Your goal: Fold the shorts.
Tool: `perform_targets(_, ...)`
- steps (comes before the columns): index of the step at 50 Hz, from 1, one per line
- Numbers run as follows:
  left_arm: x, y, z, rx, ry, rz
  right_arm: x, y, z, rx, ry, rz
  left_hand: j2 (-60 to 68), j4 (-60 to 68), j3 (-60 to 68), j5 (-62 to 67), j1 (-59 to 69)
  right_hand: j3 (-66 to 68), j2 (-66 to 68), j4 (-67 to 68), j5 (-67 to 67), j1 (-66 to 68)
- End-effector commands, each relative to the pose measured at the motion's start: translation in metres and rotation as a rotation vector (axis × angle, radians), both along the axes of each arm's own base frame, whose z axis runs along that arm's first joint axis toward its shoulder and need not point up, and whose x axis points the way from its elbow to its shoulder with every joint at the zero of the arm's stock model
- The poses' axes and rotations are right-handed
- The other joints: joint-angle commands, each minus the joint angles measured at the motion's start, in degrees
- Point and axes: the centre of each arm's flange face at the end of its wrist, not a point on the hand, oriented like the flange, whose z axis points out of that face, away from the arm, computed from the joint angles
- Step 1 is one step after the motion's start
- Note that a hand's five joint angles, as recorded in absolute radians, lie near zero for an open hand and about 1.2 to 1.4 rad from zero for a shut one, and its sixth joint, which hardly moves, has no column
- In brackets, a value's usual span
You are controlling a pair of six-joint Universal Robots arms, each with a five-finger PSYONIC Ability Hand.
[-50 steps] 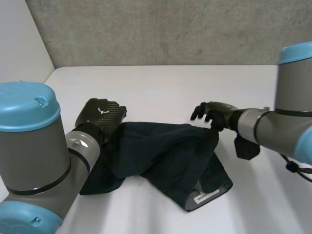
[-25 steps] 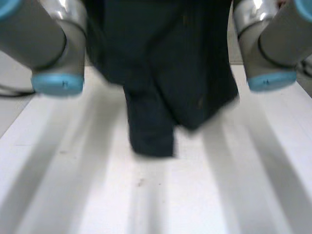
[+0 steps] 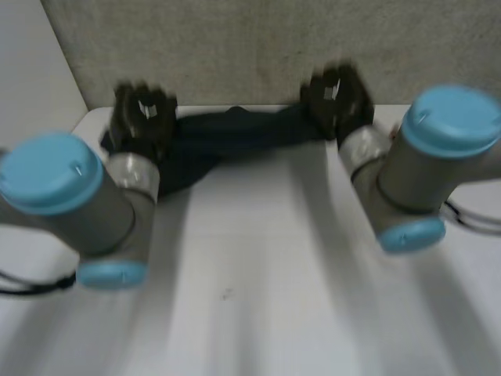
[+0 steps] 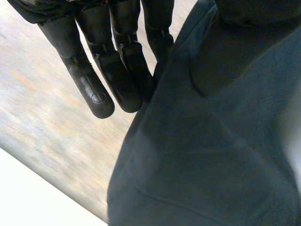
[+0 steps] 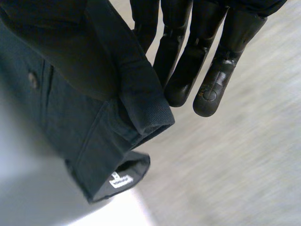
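While strung between them, shorts (image 3: 227, 135) pinched in left hand (image 3: 141, 117) and right hand (image 3: 338, 98) (waistband).

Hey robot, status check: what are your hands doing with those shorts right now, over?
Left hand pinching shorts at one end, right hand at the other. Shorts stretched between them at far side of table. Nothing in the way.

The white table (image 3: 258, 258) is showing bare surface on the near side of the dark shorts (image 3: 227, 137), which are stretching in a band along its far edge. Whether they are resting on the tabletop cannot be told. A small dark speck (image 3: 226, 294) is lying well in front of the shorts.
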Motion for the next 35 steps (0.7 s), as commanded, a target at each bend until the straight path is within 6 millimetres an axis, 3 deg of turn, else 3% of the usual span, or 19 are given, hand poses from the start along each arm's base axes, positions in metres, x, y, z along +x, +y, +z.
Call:
perform_targets(1, -0.008, 0.058, -0.078, 0.221, -0.126, -0.095, -0.018, 0.029, -0.094, 0.379, 0.171, -0.006, 11.3, 10.9, 11.7, 14.6, 14.6, 11.7, 13.3, 11.8, 15.0, 24.6)
perform_targets(2, -0.009, 0.072, -0.085, 0.255, -0.145, -0.124, -0.021, 0.033, -0.099, 0.431, 0.157, -0.010, 11.3, 10.9, 11.7, 14.6, 14.6, 11.7, 13.3, 11.8, 15.0, 24.6)
perform_targets(5, -0.004, 0.086, -0.093, 0.305, -0.167, -0.142, -0.027, 0.042, -0.102, 0.498, 0.131, -0.013, 11.3, 10.9, 11.7, 14.6, 14.6, 11.7, 13.3, 11.8, 15.0, 24.6)
perform_targets(8, 0.003, 0.096, -0.088, 0.342, -0.172, -0.152, -0.035, 0.055, -0.098, 0.537, 0.106, -0.012, 4.5, 4.1, 4.9, 7.7, 7.7, 11.7, 13.3, 11.8, 15.0, 24.6)
perform_targets(14, 0.026, 0.092, -0.082, 0.425, -0.134, -0.111, -0.047, 0.078, -0.090, 0.564, 0.095, 0.012, -36.2, -36.6, -35.8, -32.9, -33.0, 11.7, 13.3, 11.8, 15.0, 24.6)
perform_targets(15, 0.033, 0.088, -0.080, 0.440, -0.114, -0.085, -0.048, 0.082, -0.093, 0.576, 0.099, 0.027, -48.9, -49.3, -48.5, -45.6, -45.7, 11.7, 13.3, 11.8, 15.0, 24.6)
perform_targets(17, 0.038, 0.086, -0.078, 0.453, -0.090, -0.069, -0.050, 0.085, -0.096, 0.590, 0.102, 0.035, -55.2, -55.6, -54.8, -52.0, -52.0, 11.7, 13.3, 11.8, 15.0, 24.6)
perform_targets(27, 0.060, 0.075, -0.072, 0.521, 0.102, 0.008, -0.071, 0.076, -0.108, 0.657, 0.073, -0.038, -51.9, -52.3, -51.5, -48.6, -48.7, 11.7, 13.3, 11.8, 15.0, 24.6)
perform_targets(35, 0.076, 0.063, -0.074, 0.662, 0.253, -0.038, -0.079, 0.071, -0.111, 0.676, 0.054, -0.065, -44.8, -45.2, -44.4, -41.6, -41.6, 11.7, 13.3, 11.8, 15.0, 24.6)
